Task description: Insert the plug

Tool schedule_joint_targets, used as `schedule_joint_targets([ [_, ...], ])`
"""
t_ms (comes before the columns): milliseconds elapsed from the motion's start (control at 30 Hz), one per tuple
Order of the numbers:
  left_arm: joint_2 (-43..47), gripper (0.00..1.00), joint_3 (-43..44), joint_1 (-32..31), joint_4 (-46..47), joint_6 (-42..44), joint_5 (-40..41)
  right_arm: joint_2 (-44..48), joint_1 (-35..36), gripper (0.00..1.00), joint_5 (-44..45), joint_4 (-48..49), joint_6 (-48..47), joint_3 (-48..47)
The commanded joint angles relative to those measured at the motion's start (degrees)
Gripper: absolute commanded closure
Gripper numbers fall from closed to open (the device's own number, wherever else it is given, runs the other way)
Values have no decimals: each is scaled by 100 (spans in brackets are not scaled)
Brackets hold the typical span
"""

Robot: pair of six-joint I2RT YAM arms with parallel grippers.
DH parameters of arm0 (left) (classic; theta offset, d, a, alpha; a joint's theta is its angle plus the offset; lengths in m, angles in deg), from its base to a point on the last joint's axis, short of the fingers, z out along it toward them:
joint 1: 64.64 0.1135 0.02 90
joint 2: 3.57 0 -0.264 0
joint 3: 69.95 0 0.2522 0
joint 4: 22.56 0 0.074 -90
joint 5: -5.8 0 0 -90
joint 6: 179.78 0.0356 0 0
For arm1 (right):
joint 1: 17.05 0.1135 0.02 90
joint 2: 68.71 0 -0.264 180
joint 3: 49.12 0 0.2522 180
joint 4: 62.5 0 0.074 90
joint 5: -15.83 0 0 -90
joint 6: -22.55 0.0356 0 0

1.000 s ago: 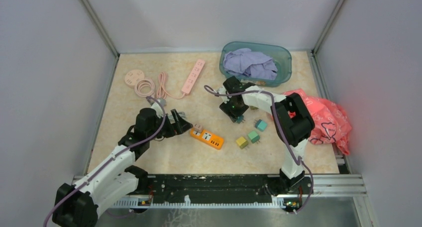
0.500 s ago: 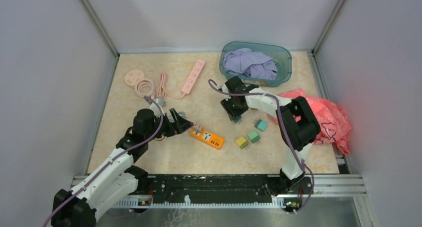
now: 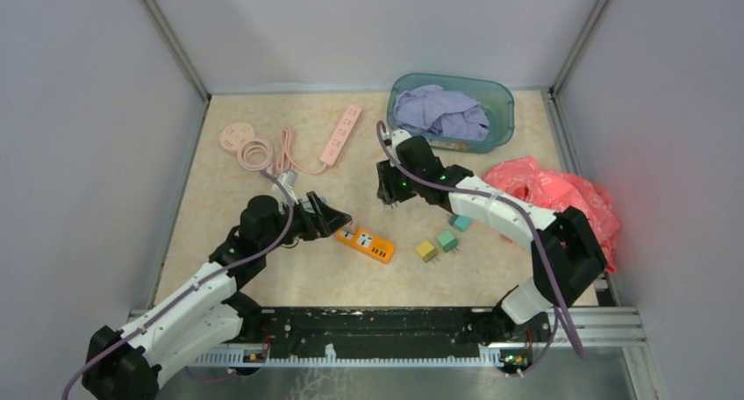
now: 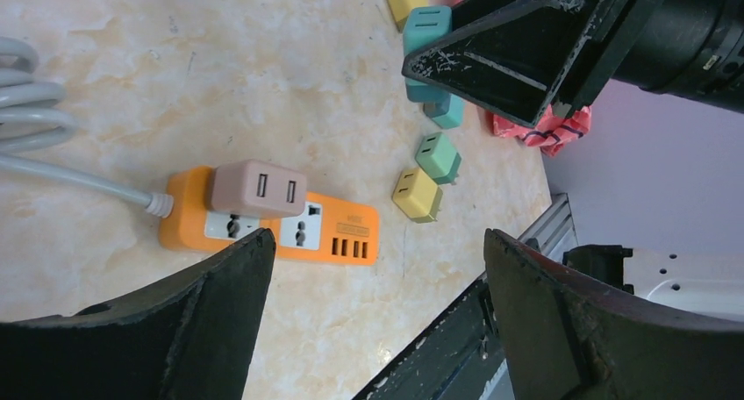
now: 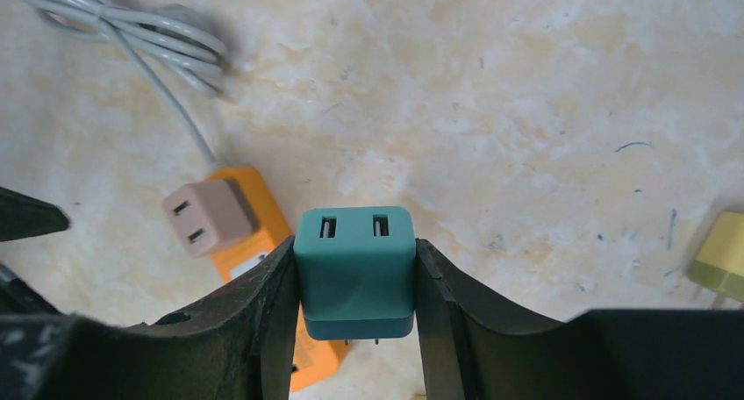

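My right gripper (image 5: 355, 247) is shut on a dark teal plug (image 5: 354, 268), prongs pointing down, held off the table. In the top view this gripper (image 3: 389, 193) hangs just behind the orange power strip (image 3: 372, 244). A tan plug (image 4: 257, 188) sits in the strip's (image 4: 289, 232) end socket, by its grey cable; its other sockets show bare. My left gripper (image 4: 377, 242) is open with nothing between its fingers, hovering at the strip's cable end (image 3: 338, 217). Loose yellow (image 3: 426, 250), green (image 3: 447, 240) and teal (image 3: 461, 222) plugs lie right of the strip.
A pink power strip (image 3: 342, 134) with its coiled cord and a round pink socket (image 3: 235, 137) lie at the back left. A teal basin (image 3: 510, 110) of purple cloth stands at the back. A red-pink bag (image 3: 561, 203) lies at the right. Grey cable loops (image 5: 132, 32) lie behind the orange strip.
My right gripper closed on the teal plug, lifted it and swung left towards the orange strip, the arm stretching out. My left gripper edged right, closer to the strip.
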Motion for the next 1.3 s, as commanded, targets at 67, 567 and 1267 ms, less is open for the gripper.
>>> schedule_joint_targets([
  [67, -154, 9, 33, -447, 775, -169, 645, 1031, 370, 83, 308, 1586, 1380, 710],
  [567, -662, 15, 158, -1236, 2101, 156, 1482, 1973, 734, 86, 692, 2892, 2800, 1611],
  [1267, -1394, 27, 213, -1684, 3532, 936, 2103, 2315, 1137, 88, 1429, 3603, 3905, 2167],
])
